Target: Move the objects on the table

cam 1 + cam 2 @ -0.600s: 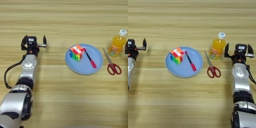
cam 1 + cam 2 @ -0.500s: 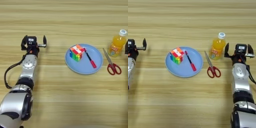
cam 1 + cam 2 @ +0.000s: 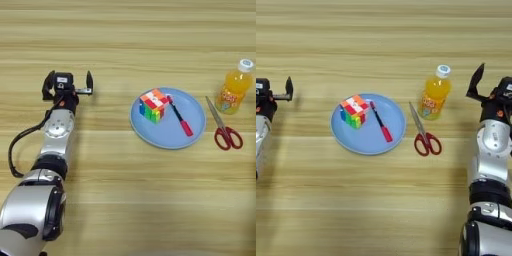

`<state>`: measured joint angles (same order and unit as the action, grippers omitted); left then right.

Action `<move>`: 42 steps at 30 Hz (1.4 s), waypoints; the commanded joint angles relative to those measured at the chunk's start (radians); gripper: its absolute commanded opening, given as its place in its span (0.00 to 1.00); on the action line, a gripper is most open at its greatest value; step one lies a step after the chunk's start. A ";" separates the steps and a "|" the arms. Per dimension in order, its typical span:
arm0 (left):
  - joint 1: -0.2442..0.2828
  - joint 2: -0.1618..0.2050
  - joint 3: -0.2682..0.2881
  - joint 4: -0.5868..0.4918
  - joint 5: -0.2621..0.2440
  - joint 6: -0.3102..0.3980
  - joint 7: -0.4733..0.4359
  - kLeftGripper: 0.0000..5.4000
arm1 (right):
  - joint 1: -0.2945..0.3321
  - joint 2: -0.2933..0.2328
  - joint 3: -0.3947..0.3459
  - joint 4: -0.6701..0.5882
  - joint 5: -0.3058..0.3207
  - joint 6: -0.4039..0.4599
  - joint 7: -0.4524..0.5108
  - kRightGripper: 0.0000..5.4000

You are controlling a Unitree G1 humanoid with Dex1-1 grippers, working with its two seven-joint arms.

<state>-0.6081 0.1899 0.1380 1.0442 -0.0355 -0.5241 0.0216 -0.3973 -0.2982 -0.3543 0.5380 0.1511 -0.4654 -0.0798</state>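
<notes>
Two arms reach in over the wide light wooden counter (image 3: 150, 40), whose plank grain runs across the view; the left arm comes up from the lower left corner, its silver segments ending in the left gripper (image 3: 69, 83), which sits over bare wood well to the left of everything else, its two black fingers standing apart with nothing between them; the right arm rises along the right edge of the right eye view, and the right gripper (image 3: 493, 85) lies just right of the bottle, with only one black finger (image 3: 476, 80) fully in sight, but it is open; a round light blue plate (image 3: 150, 135) lies near the middle of the counter and carries two things; the multicoloured puzzle cube (image 3: 154, 104) rests on the plate's upper left part, and the thin red-and-black pen (image 3: 179, 117) lies slantwise just right of the cube, its red end pointing toward the plate's lower right rim; the small orange-juice bottle (image 3: 435, 94) with its white cap stands upright on the wood to the right of the plate; a pair of red-handled scissors (image 3: 423, 132) lies between plate and bottle, blades pointing away, handles nearest the robot.
</notes>
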 commanded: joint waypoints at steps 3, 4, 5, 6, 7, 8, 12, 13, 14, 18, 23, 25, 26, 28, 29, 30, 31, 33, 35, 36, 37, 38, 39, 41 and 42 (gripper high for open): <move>-0.017 0.006 -0.008 0.015 0.022 0.015 0.014 1.00 | 0.020 0.029 0.058 -0.128 0.037 0.039 0.100 1.00; -0.016 0.005 -0.009 0.014 0.023 0.015 0.016 1.00 | 0.026 0.027 0.067 -0.159 0.039 0.050 0.117 1.00; -0.016 0.005 -0.010 0.014 0.024 0.015 0.016 1.00 | 0.028 0.022 0.076 -0.190 0.047 0.069 0.137 1.00; -0.016 0.004 -0.010 0.013 0.025 0.015 0.017 1.00 | 0.030 0.019 0.082 -0.216 0.055 0.084 0.155 1.00; -0.016 0.003 -0.010 0.013 0.026 0.016 0.018 1.00 | 0.031 0.018 0.093 -0.243 0.062 0.100 0.176 1.00; -0.016 0.002 -0.010 0.013 0.026 0.016 0.018 1.00 | 0.033 0.022 0.101 -0.277 0.070 0.116 0.190 1.00; -0.017 0.002 -0.010 0.015 0.028 0.017 0.019 1.00 | 0.046 0.044 0.133 -0.384 0.082 0.138 0.223 1.00; -0.018 0.002 -0.010 0.016 0.028 0.017 0.019 1.00 | 0.049 0.049 0.142 -0.396 0.080 0.143 0.230 1.00; -0.018 0.002 -0.009 0.016 0.029 0.017 0.019 1.00 | 0.051 0.054 0.150 -0.392 0.079 0.148 0.242 1.00; -0.019 0.002 -0.007 0.017 0.032 0.018 0.018 1.00 | 0.048 0.066 0.201 -0.324 0.037 0.201 0.264 1.00; -0.017 0.001 -0.005 0.014 0.033 0.018 0.017 1.00 | 0.027 0.065 0.199 -0.226 0.006 0.217 0.251 1.00; -0.016 0.002 -0.005 0.013 0.033 0.018 0.016 1.00 | 0.022 0.064 0.197 -0.212 0.001 0.212 0.251 1.00; -0.016 0.002 -0.004 0.012 0.033 0.018 0.015 1.00 | 0.018 0.065 0.193 -0.201 -0.001 0.209 0.248 1.00; -0.015 0.002 -0.004 0.011 0.033 0.018 0.015 1.00 | 0.012 0.065 0.183 -0.180 -0.001 0.203 0.240 1.00; -0.015 0.002 -0.004 0.011 0.033 0.018 0.015 1.00 | 0.010 0.065 0.180 -0.170 -0.002 0.204 0.238 1.00; -0.015 0.003 -0.004 0.011 0.033 0.018 0.014 1.00 | 0.007 0.066 0.179 -0.158 -0.002 0.203 0.238 1.00; -0.014 0.003 -0.004 0.011 0.033 0.018 0.014 1.00 | 0.003 0.068 0.180 -0.138 -0.003 0.206 0.237 1.00; -0.014 0.003 -0.004 0.010 0.033 0.018 0.014 1.00 | -0.005 0.070 0.180 -0.101 -0.002 0.228 0.237 1.00; -0.014 0.003 -0.004 0.010 0.034 0.018 0.014 1.00 | -0.010 0.073 0.182 -0.076 0.006 0.252 0.245 1.00; -0.014 0.003 -0.004 0.010 0.034 0.018 0.015 1.00 | -0.012 0.073 0.183 -0.068 0.007 0.259 0.249 1.00; -0.014 0.002 -0.004 0.010 0.034 0.017 0.015 1.00 | -0.014 0.073 0.185 -0.062 0.006 0.262 0.252 1.00; -0.014 0.002 -0.004 0.010 0.034 0.017 0.015 1.00 | -0.016 0.072 0.187 -0.057 0.004 0.266 0.255 1.00; -0.014 0.002 -0.004 0.010 0.034 0.018 0.015 1.00 | -0.018 0.072 0.190 -0.051 0.003 0.269 0.259 1.00; -0.014 0.002 -0.004 0.011 0.034 0.018 0.014 1.00 | -0.021 0.073 0.192 -0.040 0.002 0.275 0.264 1.00; -0.014 0.002 -0.004 0.011 0.034 0.018 0.014 1.00 | -0.023 0.074 0.191 -0.034 0.004 0.279 0.266 1.00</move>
<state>-0.6084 0.1885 0.1354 1.0535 -0.0068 -0.5178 0.0366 -0.3975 -0.2269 -0.1642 0.4853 0.1506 -0.2067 0.1807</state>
